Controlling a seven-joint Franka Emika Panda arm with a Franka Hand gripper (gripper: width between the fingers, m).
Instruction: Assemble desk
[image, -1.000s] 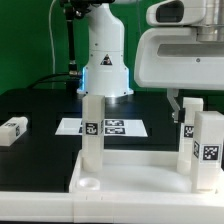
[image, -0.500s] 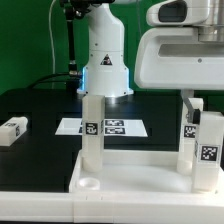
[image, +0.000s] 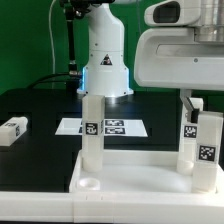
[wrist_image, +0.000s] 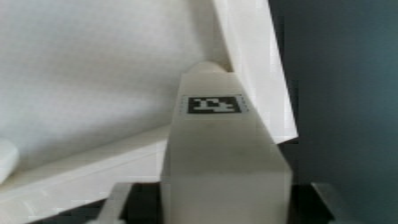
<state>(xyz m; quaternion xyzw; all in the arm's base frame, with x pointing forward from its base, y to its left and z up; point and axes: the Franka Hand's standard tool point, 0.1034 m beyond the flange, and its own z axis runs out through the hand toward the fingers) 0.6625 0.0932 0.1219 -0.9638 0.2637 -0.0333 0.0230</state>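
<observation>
The white desk tabletop (image: 135, 185) lies at the front of the exterior view, rim up. One tagged leg (image: 92, 130) stands upright at its far corner on the exterior view's left. A second upright leg (image: 187, 138) stands at the far corner on the exterior view's right. A third leg (image: 210, 150) stands nearer the camera on that side, and my gripper is shut on its upper end from above. In the wrist view the held leg (wrist_image: 222, 150) runs down to the tabletop (wrist_image: 89, 80) between my dark fingers (wrist_image: 143, 202).
A loose leg (image: 12, 129) lies on the black table at the exterior view's left. The marker board (image: 113, 127) lies flat behind the tabletop, in front of the arm's base (image: 105, 60). An open round socket (image: 88, 184) shows in the tabletop's near corner.
My fingers stood wide apart either side of the right near leg one second ago. They have since closed onto it. The leg has turned in my grip. Nothing else has moved.
</observation>
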